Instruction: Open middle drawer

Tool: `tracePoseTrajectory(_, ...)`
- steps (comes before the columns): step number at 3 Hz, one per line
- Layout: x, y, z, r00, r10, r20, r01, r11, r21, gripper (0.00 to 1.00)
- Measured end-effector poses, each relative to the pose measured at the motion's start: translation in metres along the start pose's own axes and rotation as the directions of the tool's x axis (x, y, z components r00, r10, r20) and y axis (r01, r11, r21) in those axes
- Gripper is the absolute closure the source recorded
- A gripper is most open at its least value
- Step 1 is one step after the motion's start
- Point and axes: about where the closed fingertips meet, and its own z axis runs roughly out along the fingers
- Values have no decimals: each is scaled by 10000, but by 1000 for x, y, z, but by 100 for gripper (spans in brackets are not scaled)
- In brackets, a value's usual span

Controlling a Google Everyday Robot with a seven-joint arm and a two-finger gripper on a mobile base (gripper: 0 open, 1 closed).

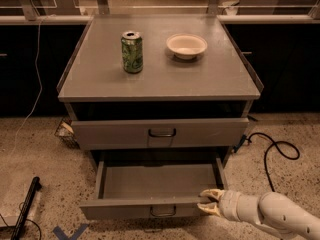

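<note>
The middle drawer (155,183) is pulled out below the top drawer front, showing its shallow grey tray; its front has a small dark loop handle (163,211). My gripper (209,202) is at the right end of that drawer's front panel, coming in from the lower right. One cream finger (212,193) lies just inside the front's top edge and the other sits outside it, with a gap between them. The wider top drawer front (160,132) is closed. The lowest drawer is hidden.
A green can (132,51) and a white bowl (186,45) stand on the cabinet top (220,79). A black cable (274,151) loops on the floor at right. A black rod (24,209) lies on the floor at left.
</note>
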Motion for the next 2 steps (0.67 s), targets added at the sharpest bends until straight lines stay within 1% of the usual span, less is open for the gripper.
tracePoseTrajectory(1,0,0,0,10000,0,0,0,10000,0,28)
tracePoseTrajectory(2,0,0,0,10000,0,1,0,10000,-1,0)
